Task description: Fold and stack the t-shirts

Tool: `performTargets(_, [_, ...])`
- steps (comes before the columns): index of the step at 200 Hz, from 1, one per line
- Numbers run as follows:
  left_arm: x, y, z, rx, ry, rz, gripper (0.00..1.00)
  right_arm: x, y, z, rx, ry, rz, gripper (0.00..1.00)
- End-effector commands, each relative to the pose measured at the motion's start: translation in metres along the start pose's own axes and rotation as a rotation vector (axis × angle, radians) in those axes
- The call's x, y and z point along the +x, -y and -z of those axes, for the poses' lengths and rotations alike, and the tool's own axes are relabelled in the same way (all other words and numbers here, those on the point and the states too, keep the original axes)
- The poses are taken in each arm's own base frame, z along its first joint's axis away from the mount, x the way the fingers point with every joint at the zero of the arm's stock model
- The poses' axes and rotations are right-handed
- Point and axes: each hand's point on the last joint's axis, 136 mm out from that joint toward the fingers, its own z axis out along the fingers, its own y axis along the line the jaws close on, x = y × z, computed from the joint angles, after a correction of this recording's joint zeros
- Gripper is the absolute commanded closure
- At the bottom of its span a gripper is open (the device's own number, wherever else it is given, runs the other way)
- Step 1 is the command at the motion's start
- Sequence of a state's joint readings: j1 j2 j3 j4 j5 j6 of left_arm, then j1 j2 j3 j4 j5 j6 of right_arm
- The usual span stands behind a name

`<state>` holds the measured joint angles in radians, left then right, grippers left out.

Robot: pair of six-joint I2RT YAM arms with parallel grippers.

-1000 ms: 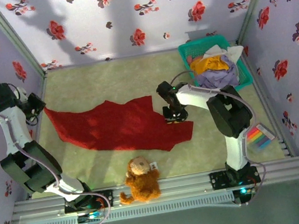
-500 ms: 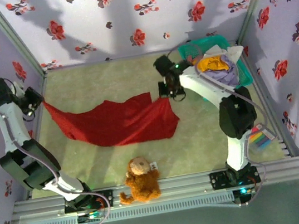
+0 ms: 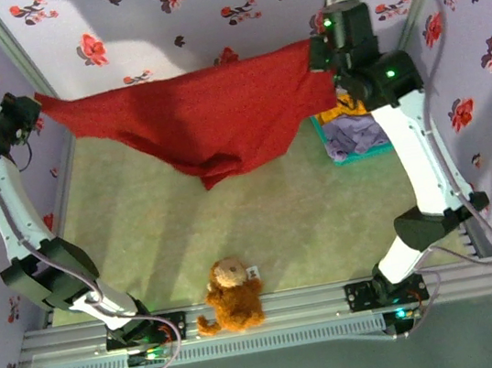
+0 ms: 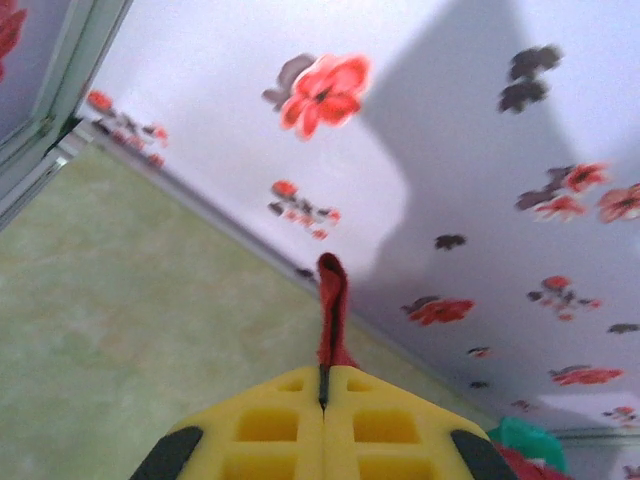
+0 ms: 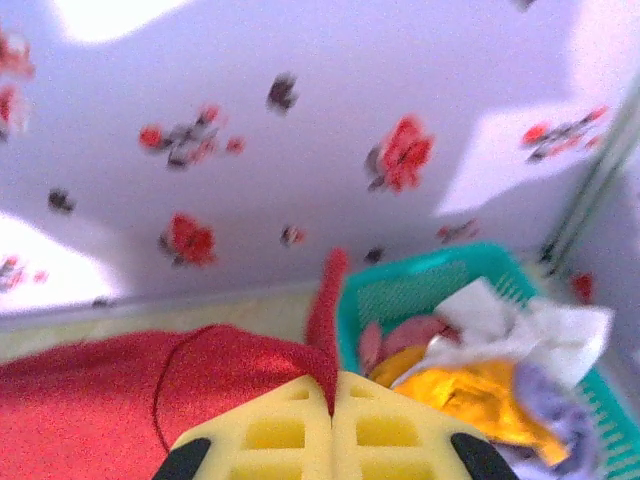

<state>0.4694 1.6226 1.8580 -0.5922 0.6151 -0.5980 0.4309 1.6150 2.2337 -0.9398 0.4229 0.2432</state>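
The deep-red t-shirt (image 3: 203,112) hangs in the air above the back of the table, stretched between both arms. My left gripper (image 3: 37,102) is shut on its left corner; in the left wrist view a red fold (image 4: 331,305) sticks up from the closed yellow fingers (image 4: 270,425). My right gripper (image 3: 312,56) is shut on the right corner, and the right wrist view shows red cloth (image 5: 120,390) pinched at the jaws. Mustard-orange (image 5: 480,400), lavender (image 3: 358,130) and white (image 5: 520,325) shirts lie in the teal basket (image 5: 400,290).
A brown plush teddy (image 3: 232,292) sits at the near edge of the green table (image 3: 280,225), between the arm bases. The teal basket (image 3: 329,148) stands at the back right under the right arm. Flowered walls (image 3: 157,21) close in the sides and back.
Both grippers have risen high and spread apart, lifting the red shirt off the table. Most of it lay on the surface; now it hangs stretched in the air.
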Motion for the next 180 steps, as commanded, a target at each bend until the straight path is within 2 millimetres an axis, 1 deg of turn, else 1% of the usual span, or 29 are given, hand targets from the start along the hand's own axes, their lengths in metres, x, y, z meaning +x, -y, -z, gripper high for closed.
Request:
performTargets(1, [-0.035,0.057,0.034,0.153,0.141,-0.028,1.0,-0.058,0.03,0.041,0.101,0.211,0.015,1.0])
performTargets(11, [-0.035,0.064,0.037,0.179,0.139,-0.024,1.0,-0.071,0.033,0.054,0.098,0.258,0.016,1.0])
performTargets(20, [-0.032,0.066,0.038,0.189,0.124,-0.02,1.0,-0.079,0.033,0.062,0.086,0.282,0.018,1.0])
performTargets(29, [-0.025,0.062,0.038,0.176,0.102,-0.013,1.0,-0.086,0.03,0.068,0.059,0.294,0.017,1.0])
performTargets(40, [-0.013,0.05,0.034,0.142,0.067,-0.003,1.0,-0.084,0.021,0.069,0.007,0.274,0.015,1.0])
performTargets(49, [-0.001,0.033,0.029,0.099,0.04,0.021,1.0,-0.078,0.011,0.064,-0.05,0.238,0.005,1.0])
performTargets(58, [0.013,0.015,0.022,0.068,0.007,0.053,1.0,-0.067,-0.003,0.057,-0.117,0.19,0.004,1.0])
performTargets(64, [0.024,0.002,0.016,0.047,-0.019,0.081,1.0,-0.057,-0.016,0.053,-0.177,0.148,0.009,1.0])
performTargets(77, [0.051,-0.027,0.005,-0.009,-0.083,0.137,1.0,-0.032,-0.033,0.043,-0.234,0.053,0.014,1.0])
performTargets(90, [0.078,-0.064,-0.001,-0.106,-0.127,0.177,1.0,0.007,-0.048,0.03,-0.264,-0.077,0.007,1.0])
performTargets(98, [0.092,-0.085,-0.002,-0.166,-0.138,0.192,1.0,0.038,-0.052,0.024,-0.258,-0.163,-0.007,1.0])
performTargets(104, [0.1,-0.1,-0.002,-0.202,-0.142,0.201,1.0,0.065,-0.056,0.018,-0.257,-0.226,-0.017,1.0])
performTargets(106, [0.102,-0.105,-0.002,-0.214,-0.143,0.205,1.0,0.068,-0.056,0.021,-0.259,-0.23,-0.027,1.0])
performTargets(108, [0.105,-0.109,-0.001,-0.226,-0.144,0.208,1.0,0.082,-0.056,0.017,-0.25,-0.26,-0.029,1.0])
performTargets(110, [0.108,-0.113,-0.001,-0.236,-0.146,0.21,1.0,0.09,-0.055,0.017,-0.246,-0.274,-0.034,1.0])
performTargets(111, [0.109,-0.116,-0.001,-0.242,-0.147,0.212,1.0,0.105,-0.055,0.011,-0.232,-0.308,-0.03,1.0])
performTargets(120, [0.119,-0.132,0.0,-0.277,-0.159,0.229,1.0,0.148,-0.049,0.01,-0.21,-0.373,-0.085,1.0])
performTargets(123, [0.123,-0.137,0.0,-0.286,-0.166,0.236,1.0,0.162,-0.048,0.011,-0.206,-0.396,-0.111,1.0])
performTargets(124, [0.124,-0.138,0.0,-0.287,-0.168,0.238,1.0,0.163,-0.048,0.012,-0.208,-0.395,-0.125,1.0])
performTargets(127, [0.127,-0.142,0.0,-0.295,-0.174,0.242,1.0,0.181,-0.045,0.012,-0.197,-0.429,-0.147,1.0])
performTargets(134, [0.134,-0.148,-0.001,-0.307,-0.191,0.248,1.0,0.215,-0.041,0.017,-0.186,-0.483,-0.194,1.0])
performTargets(142, [0.141,-0.154,-0.001,-0.32,-0.21,0.252,1.0,0.248,-0.038,0.025,-0.166,-0.541,-0.224,1.0])
performTargets(144, [0.143,-0.155,-0.001,-0.323,-0.216,0.252,1.0,0.259,-0.036,0.028,-0.154,-0.56,-0.228,1.0])
performTargets(145, [0.144,-0.156,-0.001,-0.324,-0.217,0.252,1.0,0.259,-0.036,0.028,-0.154,-0.56,-0.228,1.0])
performTargets(151, [0.148,-0.159,-0.001,-0.335,-0.23,0.255,1.0,0.282,-0.032,0.035,-0.124,-0.593,-0.226,1.0])
performTargets(152, [0.149,-0.16,-0.001,-0.337,-0.232,0.255,1.0,0.282,-0.032,0.035,-0.124,-0.593,-0.226,1.0])
performTargets(161, [0.153,-0.165,0.0,-0.356,-0.243,0.252,1.0,0.306,-0.027,0.043,-0.095,-0.625,-0.234,1.0])
performTargets(168, [0.157,-0.171,-0.001,-0.373,-0.251,0.253,1.0,0.32,-0.023,0.046,-0.079,-0.65,-0.256,1.0])
performTargets(180, [0.164,-0.18,-0.001,-0.401,-0.266,0.261,1.0,0.345,-0.023,0.048,-0.068,-0.708,-0.297,1.0])
